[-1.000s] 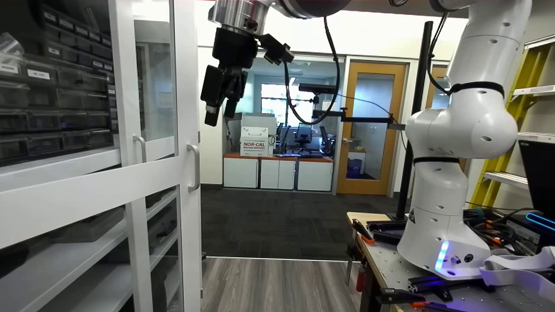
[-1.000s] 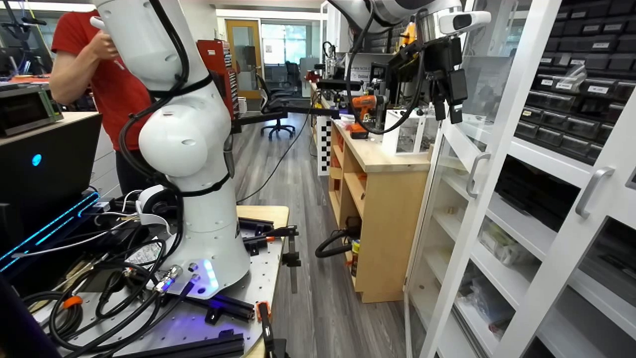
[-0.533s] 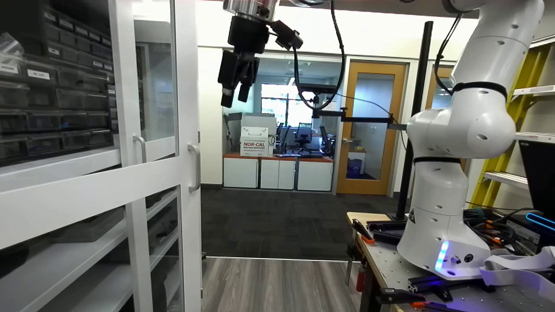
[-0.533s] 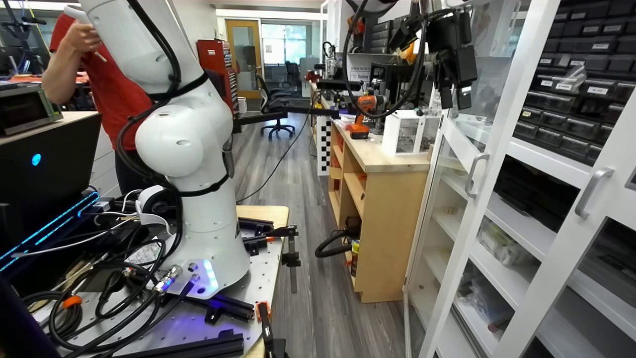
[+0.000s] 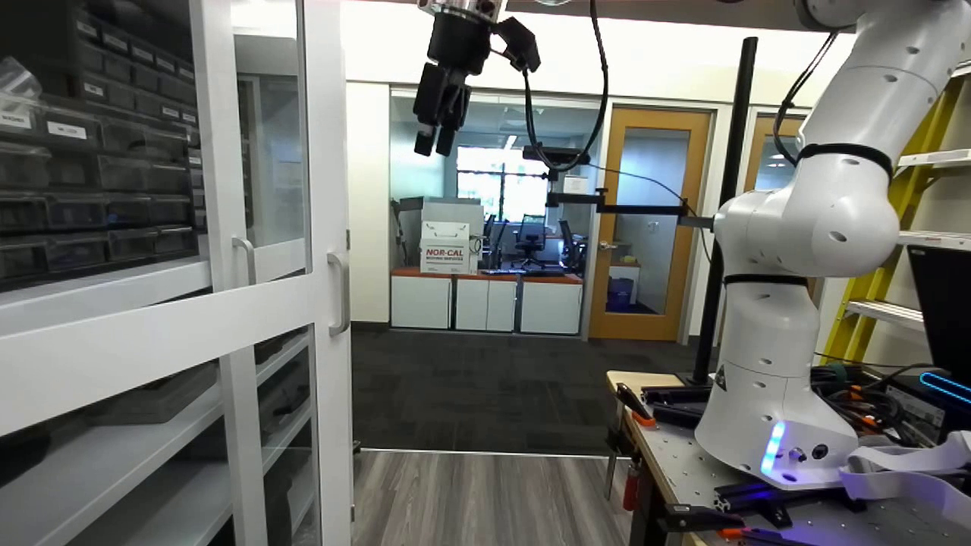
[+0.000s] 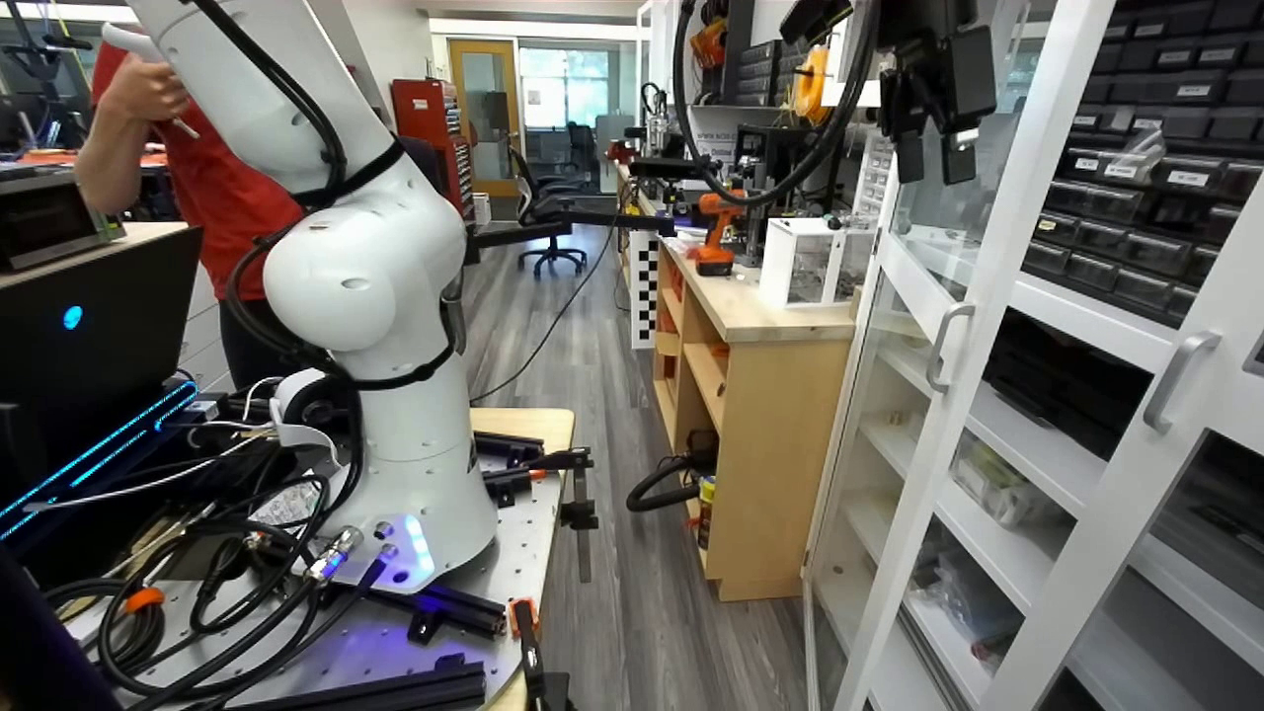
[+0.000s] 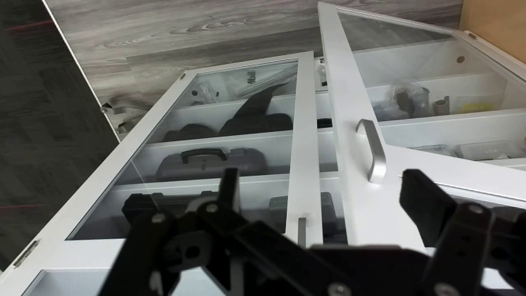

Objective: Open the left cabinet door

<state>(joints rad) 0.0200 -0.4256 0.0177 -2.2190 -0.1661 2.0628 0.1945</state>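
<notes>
The left cabinet door, white-framed with glass panes, shows in both exterior views and at the right of the wrist view. It stands ajar, angled out from the cabinet. Its bar handle lies, in the wrist view, in the gap between my fingers, beyond the fingertips. My gripper hangs fingers down, higher than the handle and apart from the door. In the wrist view its fingers are wide apart with nothing held.
The matching cabinet door is beside it, with its own handle. A wooden workbench adjoins the left door's hinge side. A person in red stands behind the robot. A black camera arm extends from a pole.
My gripper has risen and, in an exterior view, moved right, away from the cabinet. The arm has leaned back. The doors look unmoved.
</notes>
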